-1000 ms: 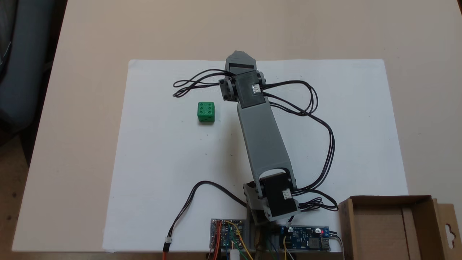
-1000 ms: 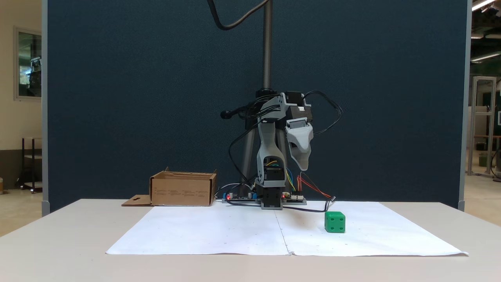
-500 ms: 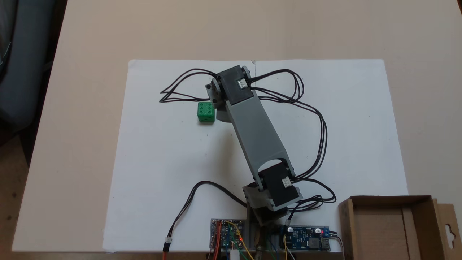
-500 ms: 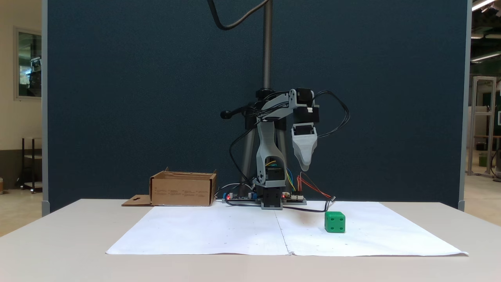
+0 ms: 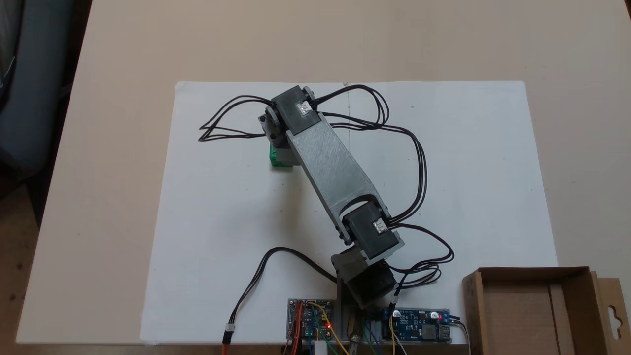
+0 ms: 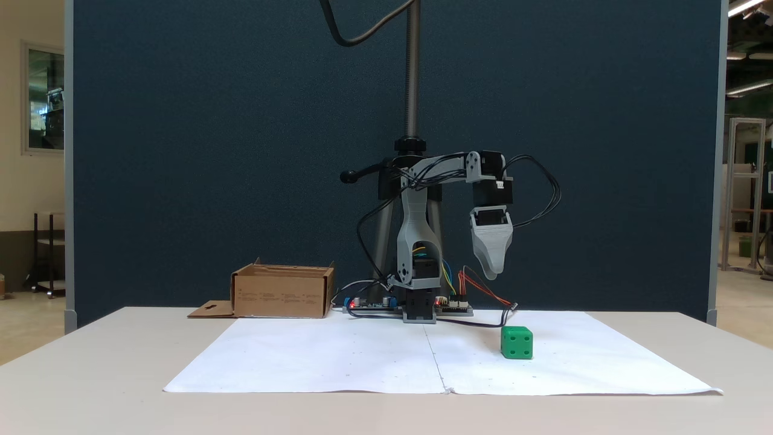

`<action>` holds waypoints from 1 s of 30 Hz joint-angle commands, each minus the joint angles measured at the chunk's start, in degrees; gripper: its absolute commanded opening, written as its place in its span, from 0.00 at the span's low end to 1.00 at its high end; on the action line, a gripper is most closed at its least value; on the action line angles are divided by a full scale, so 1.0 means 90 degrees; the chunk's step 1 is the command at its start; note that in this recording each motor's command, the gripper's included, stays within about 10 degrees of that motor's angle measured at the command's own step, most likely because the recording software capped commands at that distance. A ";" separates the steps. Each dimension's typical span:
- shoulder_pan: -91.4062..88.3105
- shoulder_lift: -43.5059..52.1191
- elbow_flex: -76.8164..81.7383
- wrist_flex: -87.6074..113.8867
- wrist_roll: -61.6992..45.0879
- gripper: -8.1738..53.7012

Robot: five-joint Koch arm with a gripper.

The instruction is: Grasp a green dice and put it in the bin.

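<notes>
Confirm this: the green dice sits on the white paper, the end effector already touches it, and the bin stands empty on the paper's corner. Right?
Not quite. The fixed view from the table's front shows the end effector hanging well above the green dice, apart from it, not touching. The rest holds: the dice sits on the white paper, and the bin stands empty on the paper's corner.

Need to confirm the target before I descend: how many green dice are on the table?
1. The green dice sits on the white paper, below the hand. In a fixed view from above, the arm covers most of it, so nothing else can be ruled out beneath.
</notes>
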 commanded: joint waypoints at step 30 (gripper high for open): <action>-0.0107 -0.0840 -0.0283 -0.0781 0.1094 0.82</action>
